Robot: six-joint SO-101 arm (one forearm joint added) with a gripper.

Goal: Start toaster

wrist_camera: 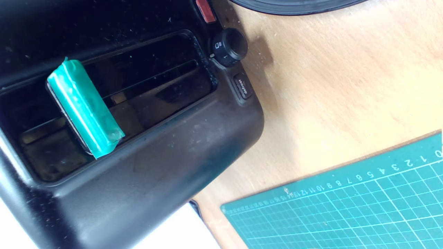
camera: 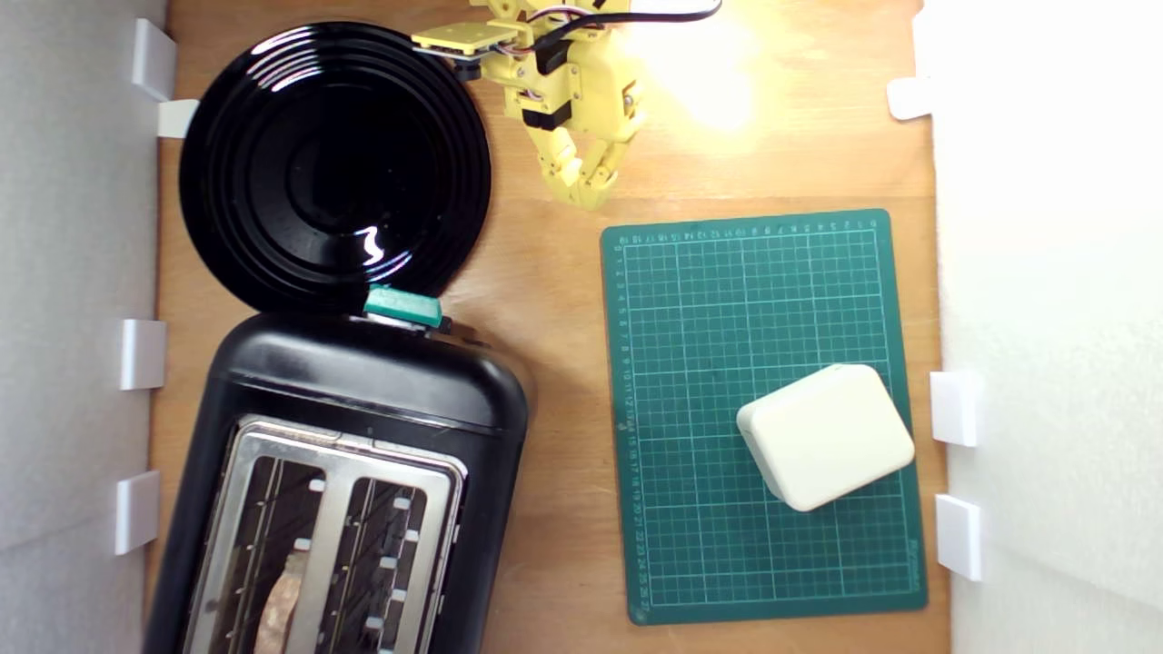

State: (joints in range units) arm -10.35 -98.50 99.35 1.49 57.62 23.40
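Black toaster (camera: 363,400) | teal lever (camera: 403,306) untouched | fingers (camera: 586,186) together, seemingly closed

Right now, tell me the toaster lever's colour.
Teal green lever; the wrist view shows it best.

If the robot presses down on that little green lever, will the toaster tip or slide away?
Probably neither. The toaster looks big and broad-based beside the small lever, so it should stay put. Its glossy black shell could be slippery on the wooden table. The lever's smooth green wrap might let the hand slip off.
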